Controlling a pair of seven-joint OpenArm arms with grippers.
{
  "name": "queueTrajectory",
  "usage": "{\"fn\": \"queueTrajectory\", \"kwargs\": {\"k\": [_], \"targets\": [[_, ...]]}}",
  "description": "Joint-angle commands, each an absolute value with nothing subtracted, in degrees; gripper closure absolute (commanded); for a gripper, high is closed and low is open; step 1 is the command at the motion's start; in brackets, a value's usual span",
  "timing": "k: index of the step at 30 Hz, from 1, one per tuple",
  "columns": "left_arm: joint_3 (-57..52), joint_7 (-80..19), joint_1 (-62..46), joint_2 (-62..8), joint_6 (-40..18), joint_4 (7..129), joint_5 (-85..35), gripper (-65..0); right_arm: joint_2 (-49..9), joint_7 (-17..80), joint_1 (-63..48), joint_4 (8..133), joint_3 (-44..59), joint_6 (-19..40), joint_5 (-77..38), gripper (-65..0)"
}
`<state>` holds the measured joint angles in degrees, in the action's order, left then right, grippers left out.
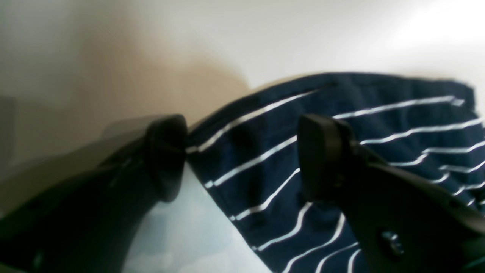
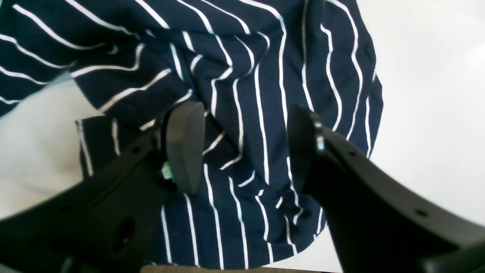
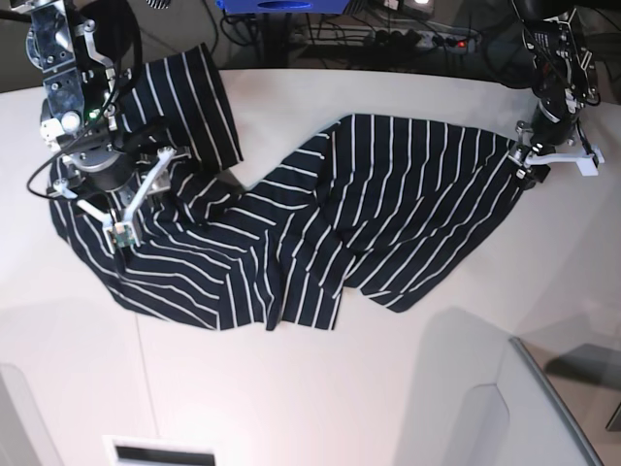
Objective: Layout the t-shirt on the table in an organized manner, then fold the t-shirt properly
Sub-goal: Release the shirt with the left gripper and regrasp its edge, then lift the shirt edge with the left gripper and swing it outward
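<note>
The t-shirt (image 3: 388, 214), dark navy with thin white stripes, lies wrinkled across the table (image 3: 340, 388), one part folded up toward the far left. My left gripper (image 3: 525, 161) stands at the shirt's right corner. In the left wrist view the left gripper (image 1: 242, 159) is open, and the shirt's edge (image 1: 265, 163) lies on the table between its fingers. My right gripper (image 3: 116, 218) hangs over the shirt's left end. Seen from the right wrist, the right gripper (image 2: 244, 151) is open just above bunched cloth (image 2: 246, 76).
Cables and a power strip (image 3: 427, 39) run behind the table's curved far edge. A grey-white panel (image 3: 485, 408) rises at the front right, and a small black rectangle with a white border (image 3: 160, 451) sits at the front edge. Bare tabletop lies in front of the shirt.
</note>
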<state>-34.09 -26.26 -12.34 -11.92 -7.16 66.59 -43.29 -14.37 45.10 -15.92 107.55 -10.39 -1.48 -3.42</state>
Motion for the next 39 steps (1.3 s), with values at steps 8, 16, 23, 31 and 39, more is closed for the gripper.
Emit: {"fn": "queueTrajectory", "kwargs": {"k": [8, 16, 23, 31, 39], "targets": [[-33.89, -29.67, -12.53, -12.35, -6.64, 67.82, -43.12, 0.0, -14.81, 44.09, -15.52, 108.53, -10.15, -1.71, -3.12, -32.1], [-41.27, -48.48, -13.32, -9.98, -6.37, 90.59, -43.30, 0.0, -14.81, 44.18, -15.43, 108.44, -10.15, -1.71, -3.12, -32.1], [-53.32, -70.73, 0.31, -3.74, -0.40, 111.08, -43.30, 0.0, -14.73, 43.91, -12.53, 99.47, -10.15, -1.54, -3.12, -32.1], [-56.31, -75.12, 13.93, 0.75, 0.92, 112.04, -52.26, 0.0, -14.73, 40.13, -13.23, 98.33, -10.15, -1.54, -3.12, -32.1], [-58.24, -75.03, 25.54, 1.10, 1.01, 111.25, -52.09, 0.0, -14.81, 40.04, -13.05, 98.42, -9.80, -1.54, -3.12, -32.1]]}}
